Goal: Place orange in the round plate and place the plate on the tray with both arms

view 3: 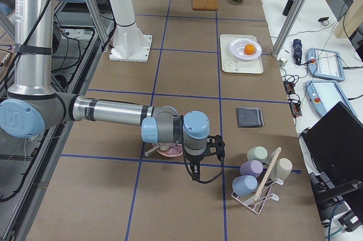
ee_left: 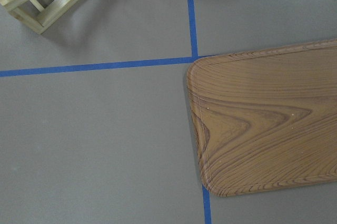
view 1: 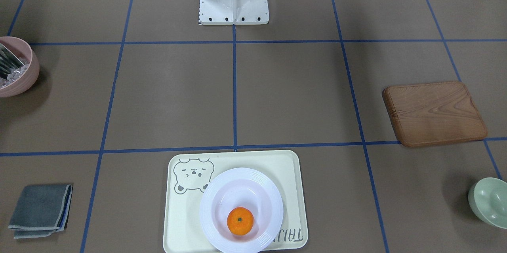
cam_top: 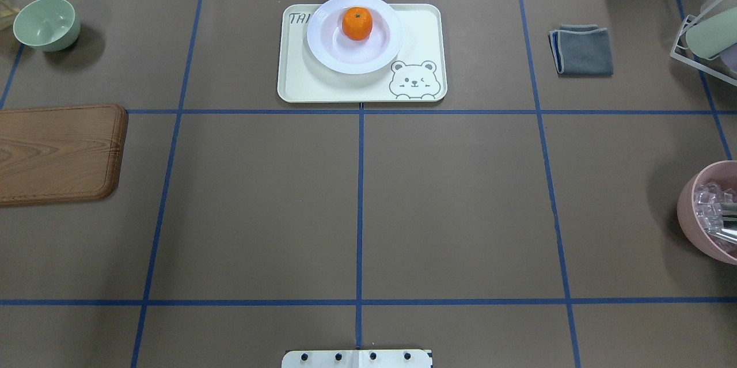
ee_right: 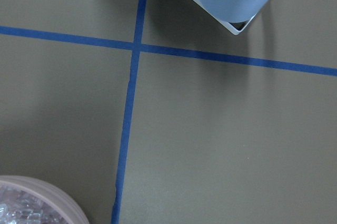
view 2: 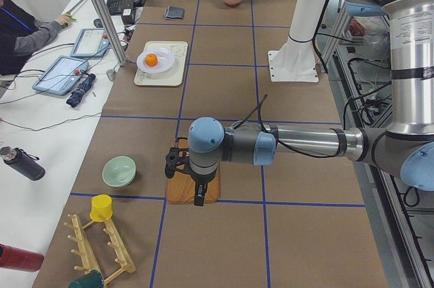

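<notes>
Sitting plated on the tray (cam_top: 322,88), the orange (cam_top: 357,23) lies well apart from my left gripper (view 2: 197,196) and right gripper (view 3: 193,168); grip state I cannot tell.

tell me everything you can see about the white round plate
The round plate is glossy white and deep, with a wide, faintly ridged rim. It sits level on the tray, toward its side far from the robot, covering part of the lettering. The orange rests in its well, off centre. No tool touches it.
</notes>
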You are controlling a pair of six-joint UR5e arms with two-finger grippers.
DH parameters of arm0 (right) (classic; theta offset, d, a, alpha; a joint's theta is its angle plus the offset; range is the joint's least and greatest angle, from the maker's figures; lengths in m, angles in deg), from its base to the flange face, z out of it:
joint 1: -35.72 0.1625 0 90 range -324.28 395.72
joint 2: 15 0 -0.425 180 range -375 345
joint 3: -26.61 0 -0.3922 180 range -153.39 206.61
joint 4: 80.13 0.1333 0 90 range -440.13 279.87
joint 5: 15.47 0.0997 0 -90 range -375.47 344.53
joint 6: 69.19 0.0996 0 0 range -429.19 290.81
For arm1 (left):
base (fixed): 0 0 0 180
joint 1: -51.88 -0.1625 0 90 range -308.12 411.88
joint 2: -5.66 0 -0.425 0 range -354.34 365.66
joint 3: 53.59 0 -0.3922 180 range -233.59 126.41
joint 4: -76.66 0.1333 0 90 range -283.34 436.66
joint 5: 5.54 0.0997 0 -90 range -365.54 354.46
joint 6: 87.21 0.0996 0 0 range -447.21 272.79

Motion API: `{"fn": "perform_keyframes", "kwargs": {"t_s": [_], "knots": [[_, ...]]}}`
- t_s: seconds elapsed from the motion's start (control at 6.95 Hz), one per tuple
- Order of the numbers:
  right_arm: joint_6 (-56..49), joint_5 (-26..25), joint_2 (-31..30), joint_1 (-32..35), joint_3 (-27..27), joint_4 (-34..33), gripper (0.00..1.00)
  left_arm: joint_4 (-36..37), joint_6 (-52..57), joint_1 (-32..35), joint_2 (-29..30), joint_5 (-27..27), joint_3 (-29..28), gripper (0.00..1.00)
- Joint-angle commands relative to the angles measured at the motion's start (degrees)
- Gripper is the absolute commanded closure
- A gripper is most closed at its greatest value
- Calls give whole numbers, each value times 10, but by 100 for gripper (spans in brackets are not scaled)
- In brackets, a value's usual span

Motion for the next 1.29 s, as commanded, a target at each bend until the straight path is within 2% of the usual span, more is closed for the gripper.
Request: {"fn": "perform_keyframes", "kwargs": {"t_s": [0.0,1.15], "knots": [[3,0,-1,1,-2,37,0,1,0,0,-1,-1,-1,2],[4,7,-2,1,-18,38,0,0,0,0,-1,-2,-5,2]]}}
